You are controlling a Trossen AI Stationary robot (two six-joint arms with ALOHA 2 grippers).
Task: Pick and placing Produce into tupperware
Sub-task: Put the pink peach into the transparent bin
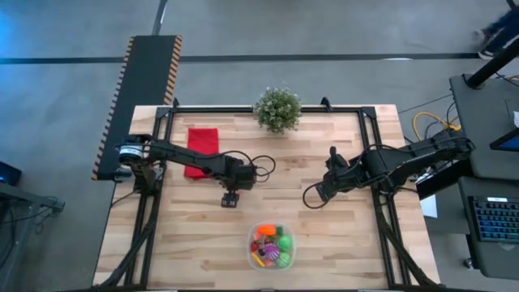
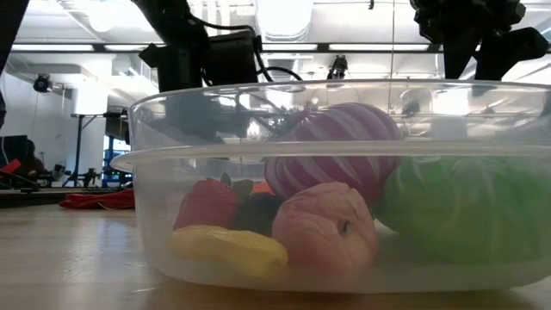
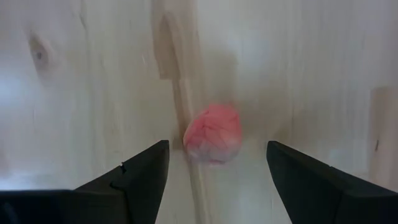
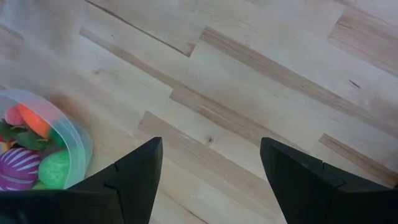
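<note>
Pink produce piece (image 3: 213, 132) is sitting on the bench (image 1: 340, 235) between the left gripper's (image 1: 230, 199) part-open jaws; round toy, could be squirting sideways if they're closing off-centre; tupperware (image 1: 271, 246) nearby is filling up; right gripper (image 1: 323, 192) is idling, jaws open.

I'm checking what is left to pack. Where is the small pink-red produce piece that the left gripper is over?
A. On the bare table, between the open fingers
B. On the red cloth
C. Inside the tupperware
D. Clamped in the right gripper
A: the left wrist view shows the pink-red piece lying on the wooden table, with the left gripper open around it, untouched.
</note>
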